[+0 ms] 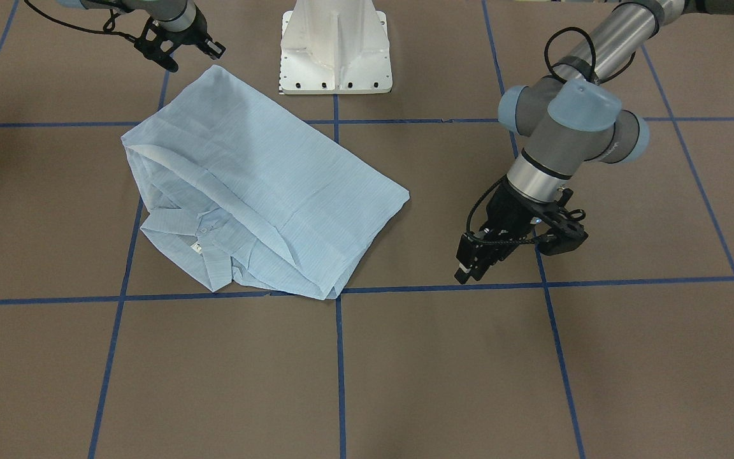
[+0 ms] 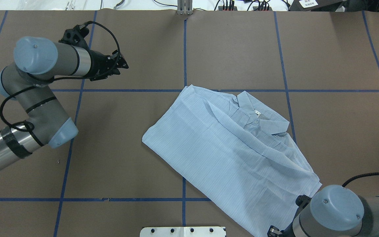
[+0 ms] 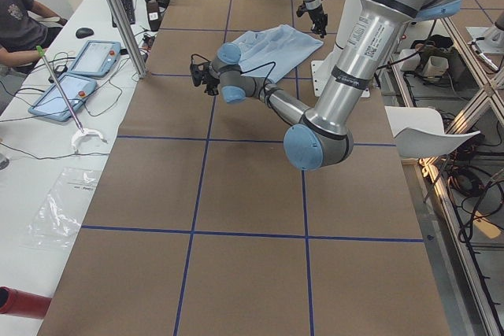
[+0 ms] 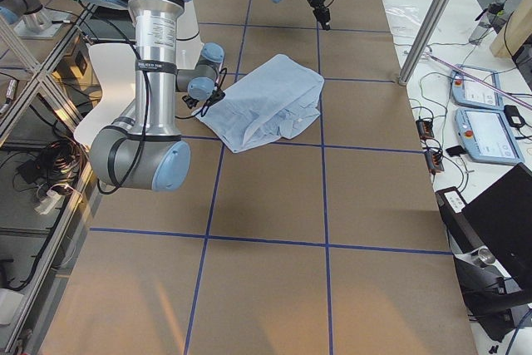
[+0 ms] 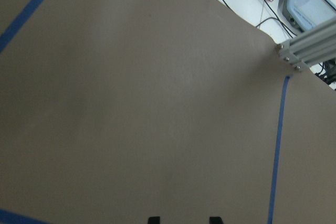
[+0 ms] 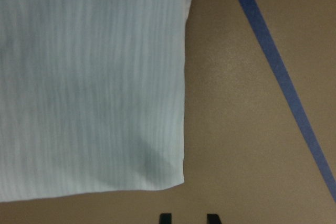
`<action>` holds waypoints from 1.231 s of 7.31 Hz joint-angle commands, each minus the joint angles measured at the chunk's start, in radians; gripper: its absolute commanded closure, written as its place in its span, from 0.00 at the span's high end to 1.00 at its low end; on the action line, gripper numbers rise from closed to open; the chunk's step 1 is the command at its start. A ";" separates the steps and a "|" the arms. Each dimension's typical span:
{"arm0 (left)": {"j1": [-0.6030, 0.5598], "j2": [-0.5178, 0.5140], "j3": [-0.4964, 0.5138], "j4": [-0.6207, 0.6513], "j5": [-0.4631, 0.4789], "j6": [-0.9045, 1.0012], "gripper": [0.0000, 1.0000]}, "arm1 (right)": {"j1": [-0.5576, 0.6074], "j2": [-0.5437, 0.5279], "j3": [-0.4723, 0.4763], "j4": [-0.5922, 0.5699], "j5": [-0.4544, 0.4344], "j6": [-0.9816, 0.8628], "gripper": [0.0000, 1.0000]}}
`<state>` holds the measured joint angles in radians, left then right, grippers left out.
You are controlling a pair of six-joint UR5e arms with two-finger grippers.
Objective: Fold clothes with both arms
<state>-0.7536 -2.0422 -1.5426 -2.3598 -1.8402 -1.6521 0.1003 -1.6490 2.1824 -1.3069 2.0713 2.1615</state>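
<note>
The light-blue striped shirt point(image 1: 265, 185) lies folded on the brown table, its collar and white neck tag point(image 2: 258, 113) showing at one end. It also shows in the overhead view point(image 2: 229, 151). My right gripper point(image 1: 172, 62) hovers just off the shirt's near corner. In the right wrist view that corner point(image 6: 157, 171) lies just ahead of its open, empty fingertips point(image 6: 165, 217). My left gripper point(image 1: 469, 271) is well to the side of the shirt, over bare table, and also shows in the overhead view point(image 2: 123, 65). Its fingertips point(image 5: 153, 219) stand apart with nothing between them.
The white pedestal base point(image 1: 335, 48) stands at the table's robot side, close to the shirt. Blue tape lines point(image 1: 339, 357) grid the brown surface. An aluminium post point(image 5: 307, 51) stands at the far table edge, with tablets point(image 3: 71, 76) and cables beyond it.
</note>
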 commanded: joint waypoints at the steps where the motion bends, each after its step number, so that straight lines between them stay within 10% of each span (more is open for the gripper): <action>1: 0.116 0.078 -0.114 0.010 -0.002 -0.140 0.55 | 0.127 0.001 0.017 0.000 -0.002 0.000 1.00; 5: 0.281 0.054 -0.174 0.214 0.053 -0.287 0.62 | 0.591 0.180 -0.129 0.003 -0.023 -0.209 1.00; 9: 0.326 0.022 -0.157 0.280 0.058 -0.301 0.61 | 0.656 0.331 -0.301 0.009 -0.083 -0.336 1.00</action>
<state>-0.4348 -2.0198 -1.7021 -2.0910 -1.7837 -1.9509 0.7488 -1.3506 1.9196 -1.3002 2.0114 1.8472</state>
